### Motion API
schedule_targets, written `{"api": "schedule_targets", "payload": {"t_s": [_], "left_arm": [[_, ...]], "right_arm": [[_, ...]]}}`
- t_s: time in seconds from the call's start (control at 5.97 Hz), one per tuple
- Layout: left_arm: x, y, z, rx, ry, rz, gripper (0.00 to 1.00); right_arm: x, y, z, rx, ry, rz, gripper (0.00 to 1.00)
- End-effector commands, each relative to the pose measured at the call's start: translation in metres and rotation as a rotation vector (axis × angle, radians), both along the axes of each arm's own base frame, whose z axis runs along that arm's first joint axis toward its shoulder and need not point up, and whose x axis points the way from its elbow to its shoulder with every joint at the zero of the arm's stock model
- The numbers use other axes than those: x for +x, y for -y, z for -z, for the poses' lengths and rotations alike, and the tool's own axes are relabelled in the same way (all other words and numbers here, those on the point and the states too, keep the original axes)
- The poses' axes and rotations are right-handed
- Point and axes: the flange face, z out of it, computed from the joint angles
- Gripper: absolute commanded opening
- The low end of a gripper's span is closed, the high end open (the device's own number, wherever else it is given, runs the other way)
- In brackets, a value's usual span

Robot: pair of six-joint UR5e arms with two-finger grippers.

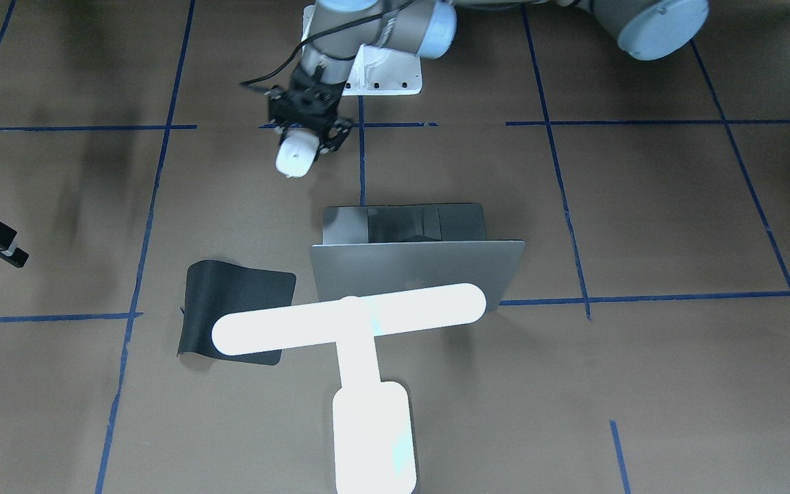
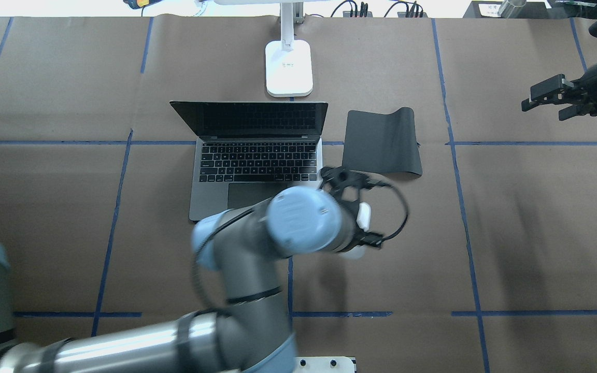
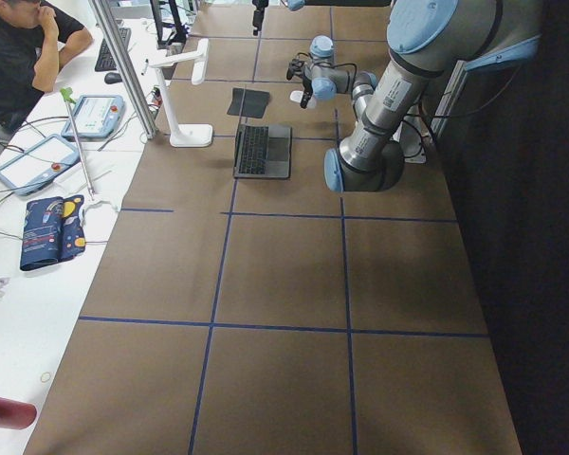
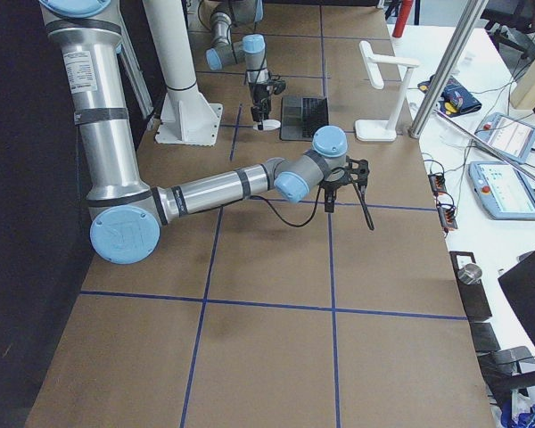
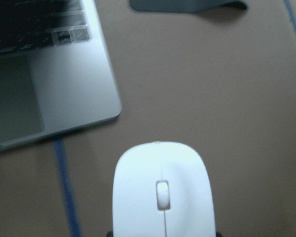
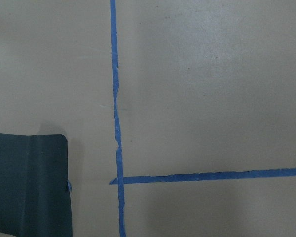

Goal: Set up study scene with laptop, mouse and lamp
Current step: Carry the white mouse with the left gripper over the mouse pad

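The grey laptop (image 2: 257, 160) stands open at the table's middle, its lid (image 1: 415, 271) with the apple logo facing the front view. The glowing white T-shaped lamp (image 1: 350, 319) stands behind it on its base (image 2: 289, 67). My left gripper (image 2: 363, 212) is shut on the white mouse (image 1: 295, 154), just right of the laptop's front right corner and short of the black mat (image 2: 384, 142). The left wrist view shows the mouse (image 5: 163, 192) over bare paper beside the laptop's corner (image 5: 74, 94). My right gripper (image 2: 544, 101) is open and empty, far off to the right.
Brown paper with blue tape lines (image 6: 117, 123) covers the table. The mat's corner shows in the right wrist view (image 6: 29, 182). A white bolted pedestal (image 1: 385, 75) stands at the robot's base. An operator (image 3: 24, 47) sits at a side desk with tablets.
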Motion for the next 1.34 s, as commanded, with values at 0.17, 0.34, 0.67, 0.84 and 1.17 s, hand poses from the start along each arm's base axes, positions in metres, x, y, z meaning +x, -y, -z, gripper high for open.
{"api": "schedule_targets", "payload": {"t_s": [0.17,0.34,0.67,0.84,1.17], "left_arm": [[0.078,0.106,0.052,0.040,0.006,0.155,0.00],[0.079,0.142,0.071,0.027,0.043,0.191,0.00],[0.077,0.164,0.059,0.043,0.044,0.243,0.18],[0.066,0.184,0.054,0.040,0.055,0.270,0.25],[0.071,0.185,0.044,0.032,0.058,0.273,0.98]], "right_arm": [[-0.001,-0.004,-0.005,-0.007,-0.004,0.003,1.00],[-0.002,-0.004,-0.004,-0.005,-0.008,0.000,1.00],[-0.013,-0.008,-0.006,-0.008,-0.011,0.019,1.00],[-0.013,-0.008,-0.007,-0.009,-0.012,0.019,1.00],[-0.015,-0.010,-0.003,-0.003,-0.009,0.023,1.00]]}}
